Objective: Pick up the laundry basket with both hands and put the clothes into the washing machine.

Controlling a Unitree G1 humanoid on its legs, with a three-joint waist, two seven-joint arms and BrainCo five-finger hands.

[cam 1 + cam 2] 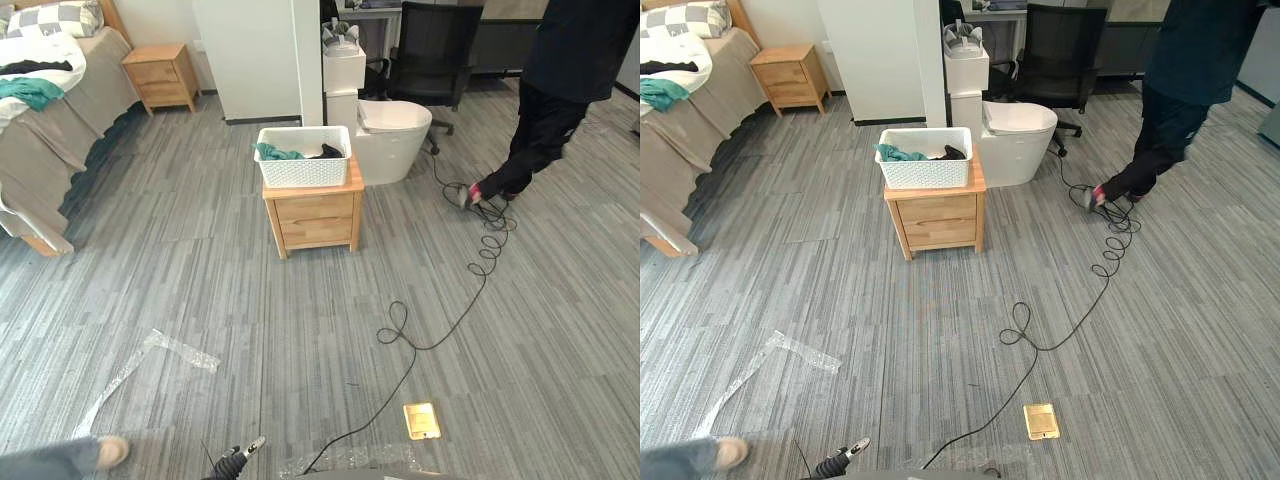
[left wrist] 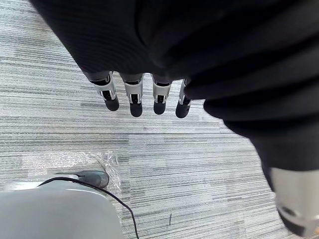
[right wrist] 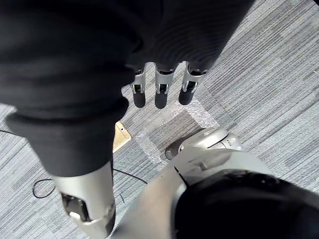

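Observation:
A white laundry basket (image 1: 303, 157) stands on a small wooden nightstand (image 1: 314, 215) in the middle of the room, well ahead of me. Teal clothes (image 1: 275, 152) and black clothes (image 1: 326, 151) lie inside it. My left hand (image 2: 133, 97) hangs over the grey floor with its fingers straight and nothing in it. In the right wrist view, my right hand (image 3: 162, 92) hangs the same way, fingers straight and empty. Both hands are far from the basket.
A white toilet-shaped fixture (image 1: 392, 132) stands just right of the nightstand. A person in dark clothes (image 1: 560, 90) walks at the far right. A bed (image 1: 50, 110) and second nightstand (image 1: 160, 75) are at the left, an office chair (image 1: 430, 45) behind. A brass floor plate (image 1: 421, 420) lies nearby.

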